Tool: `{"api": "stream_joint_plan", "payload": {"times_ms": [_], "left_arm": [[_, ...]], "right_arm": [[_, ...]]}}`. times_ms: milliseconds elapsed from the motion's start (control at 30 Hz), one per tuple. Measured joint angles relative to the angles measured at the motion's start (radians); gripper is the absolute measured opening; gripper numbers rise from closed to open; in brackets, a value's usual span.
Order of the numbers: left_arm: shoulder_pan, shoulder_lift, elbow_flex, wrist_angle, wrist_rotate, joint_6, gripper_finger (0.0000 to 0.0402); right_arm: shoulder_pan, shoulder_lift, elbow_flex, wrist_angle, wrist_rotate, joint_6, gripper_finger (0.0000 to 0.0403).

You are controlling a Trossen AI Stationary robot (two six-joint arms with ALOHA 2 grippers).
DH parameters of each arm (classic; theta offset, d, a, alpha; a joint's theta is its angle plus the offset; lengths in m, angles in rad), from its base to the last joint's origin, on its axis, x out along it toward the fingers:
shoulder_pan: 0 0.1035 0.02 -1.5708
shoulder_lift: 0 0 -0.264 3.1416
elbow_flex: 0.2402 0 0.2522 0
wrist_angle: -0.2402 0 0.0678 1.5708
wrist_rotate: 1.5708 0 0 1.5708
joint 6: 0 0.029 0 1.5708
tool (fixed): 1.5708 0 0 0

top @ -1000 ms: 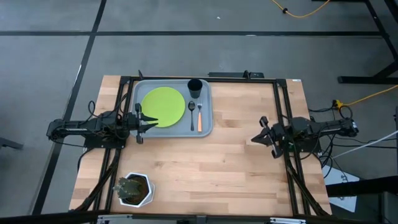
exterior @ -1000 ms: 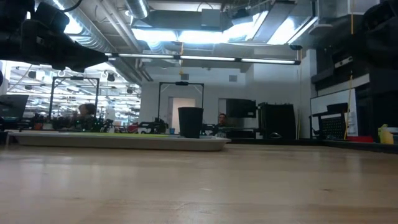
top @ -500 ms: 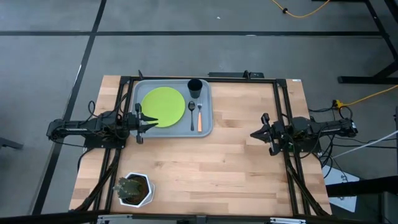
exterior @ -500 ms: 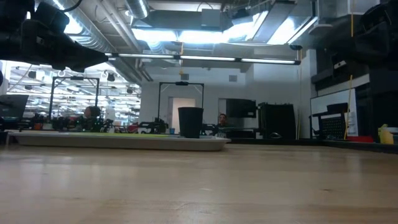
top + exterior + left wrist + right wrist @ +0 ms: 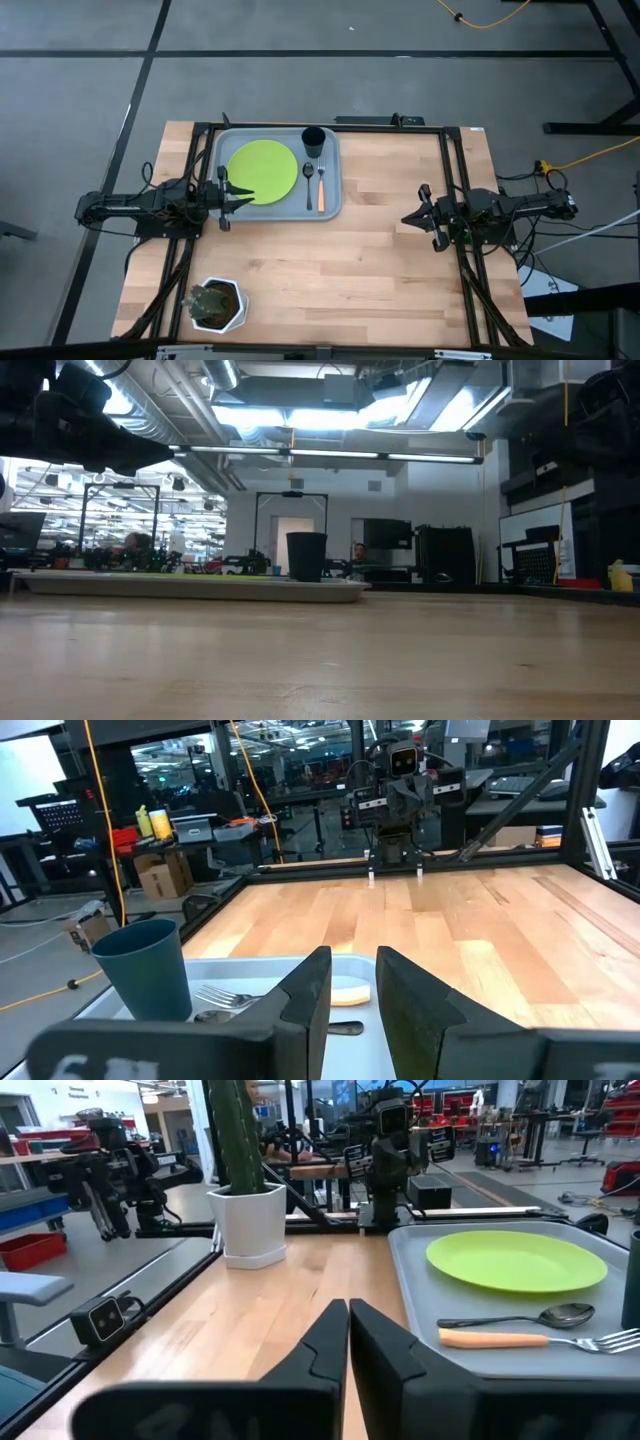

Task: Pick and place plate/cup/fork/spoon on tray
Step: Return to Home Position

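Observation:
The grey-blue tray [image 5: 332, 205] lies at the table's far left of centre. On it are the lime-green plate [image 5: 263, 169], the dark cup [image 5: 313, 139], upright at the far right corner, the dark spoon [image 5: 309, 185] and the orange-handled fork [image 5: 321, 189], side by side right of the plate. My left gripper [image 5: 246, 193] hovers level over the tray's left rim at the plate's near-left edge, fingers a narrow gap apart [image 5: 352, 965], empty. My right gripper [image 5: 406, 217] is shut [image 5: 348, 1315] and empty, over the bare table right of the tray.
A white hexagonal pot with a cactus [image 5: 214, 305] stands at the near left corner. Black frame rails [image 5: 455, 190] run along the table's left, right and far edges. Bare wood lies between the tray and my right gripper and across the near half.
My right gripper has drifted a little toward the table's left and far edges, still shut. The tableware on the tray has kept still.

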Motion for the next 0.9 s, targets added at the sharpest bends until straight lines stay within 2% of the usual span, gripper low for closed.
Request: {"api": "stream_joint_plan", "payload": {"times_ms": [367, 733, 900], "left_arm": [[-0.004, 0.0, 0.0, -0.002, -0.004, 0.001, 0.0076], [-0.115, -0.003, 0.0, -0.002, -0.007, 0.0, 0.0076], [-0.129, -0.003, 0.0, -0.002, -0.007, 0.0, 0.0076]], "right_arm": [[0.0, 0.0, 0.0, 0.001, 0.0, 0.012, 0.002], [0.0, 0.0, 0.0, 0.002, 0.0, 0.012, 0.002], [0.0, 0.0, 0.0, 0.003, 0.0, 0.012, 0.002]]}}
